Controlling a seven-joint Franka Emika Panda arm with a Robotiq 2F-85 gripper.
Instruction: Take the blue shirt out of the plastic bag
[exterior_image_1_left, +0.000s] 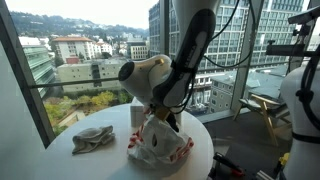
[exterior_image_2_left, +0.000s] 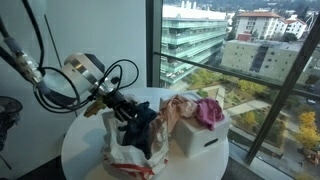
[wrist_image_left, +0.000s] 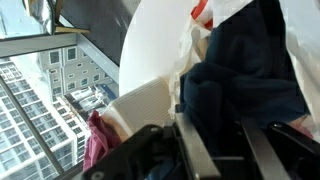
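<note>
Fingers (wrist_image_left: 197, 152) seem clamped on the dark, crumpled blue shirt (wrist_image_left: 245, 75), bunched inside the white plastic bag (exterior_image_2_left: 118, 150).

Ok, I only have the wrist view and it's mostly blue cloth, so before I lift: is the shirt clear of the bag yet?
Observer: No. In an exterior view the blue shirt bunches above the mouth of the plastic bag, with its lower part inside.
Operator: Anything on the table that I can't see from here?
Observer: Yes, a grey cloth lies on the round table, apart from the bag.
</note>
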